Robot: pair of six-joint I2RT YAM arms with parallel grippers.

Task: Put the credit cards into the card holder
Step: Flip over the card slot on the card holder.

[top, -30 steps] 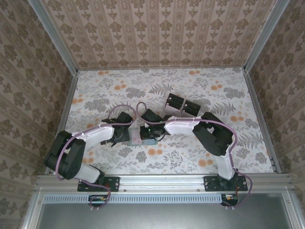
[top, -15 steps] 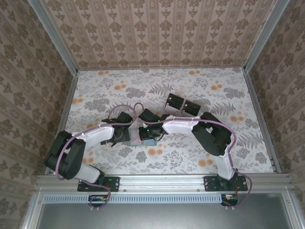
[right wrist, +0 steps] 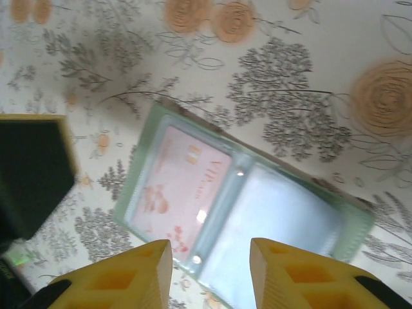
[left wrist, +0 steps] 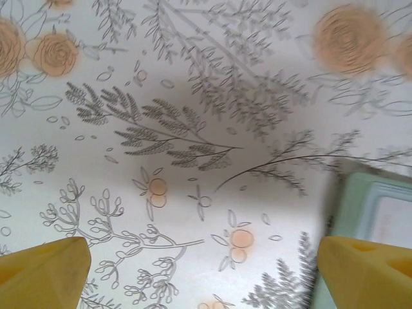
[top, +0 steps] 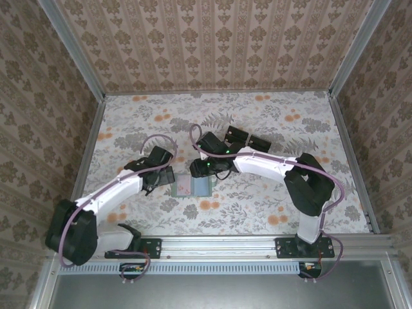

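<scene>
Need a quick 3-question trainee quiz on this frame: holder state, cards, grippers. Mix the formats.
1. True or false: the card holder lies opened out flat on the table.
2. In the top view, which half of the holder shows the pink-printed card? A) left B) right C) neither
3. What is the right gripper holding?

Key: 1 true. 2 A. 3 nothing; its jaws stand open above the holder.
</scene>
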